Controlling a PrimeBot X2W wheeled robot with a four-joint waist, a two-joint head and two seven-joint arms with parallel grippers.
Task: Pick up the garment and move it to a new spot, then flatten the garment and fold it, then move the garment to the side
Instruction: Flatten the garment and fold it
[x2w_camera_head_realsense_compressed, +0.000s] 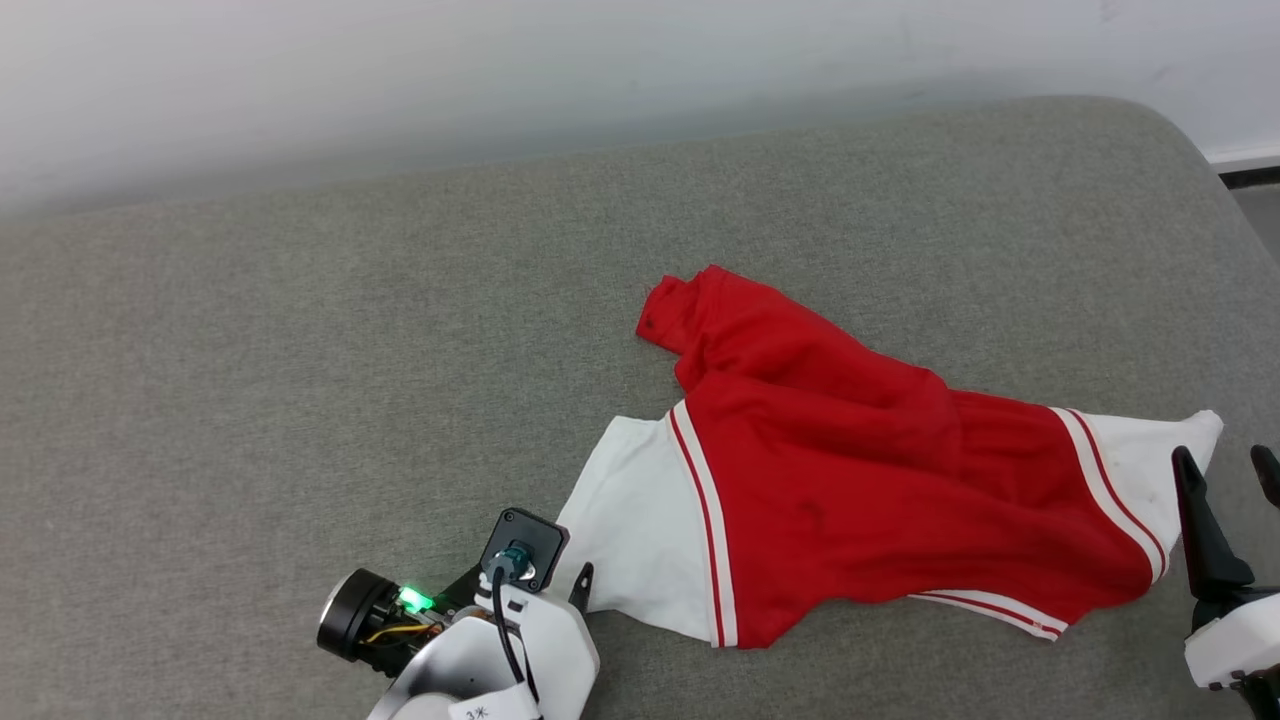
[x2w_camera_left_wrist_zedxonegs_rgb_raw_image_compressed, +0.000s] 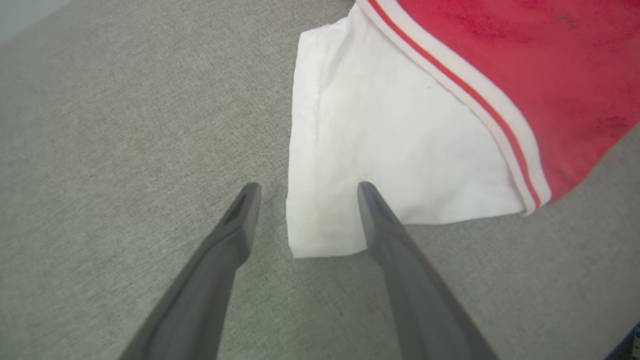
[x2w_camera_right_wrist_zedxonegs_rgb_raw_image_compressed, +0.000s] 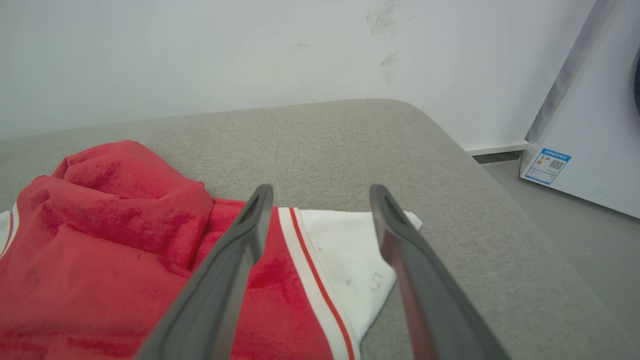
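We find the garment (x2w_camera_head_realsense_compressed: 840, 500) lying loose and rumpled on a grey upholstered surface (x2w_camera_head_realsense_compressed: 300, 400), right of centre in the head view and towards the robot's edge. Its red body is bunched into ridges, with a folded-over lump at the far end. One white sleeve (x2w_camera_head_realsense_compressed: 640, 530) spreads to the left and the other white sleeve (x2w_camera_head_realsense_compressed: 1150, 470) to the right, each joined to the red cloth by red-and-white striped trim. The left gripper (x2w_camera_left_wrist_zedxonegs_rgb_raw_image_compressed: 307, 187) stands open, fingers well spread. In its wrist view they bracket the sleeve's near corner, one finger over bare grey cloth, the other over the white fabric. We cannot tell whether either finger touches the sleeve. In the head view this gripper's pale wrist housing, with a green light, sits just beside the left sleeve's lower edge. The right gripper (x2w_camera_head_realsense_compressed: 1224, 458) is likewise open and grips nothing. Its dark fingers rise at the right edge of the head view, just beside the tip of the right sleeve. In its wrist view they frame the striped trim and the white sleeve. Beyond the surface stands a pale wall (x2w_camera_head_realsense_compressed: 400, 80). To the right, on a grey floor (x2w_camera_right_wrist_zedxonegs_rgb_raw_image_compressed: 575, 240), stands a white appliance (x2w_camera_right_wrist_zedxonegs_rgb_raw_image_compressed: 590, 125) bearing a blue-edged label.
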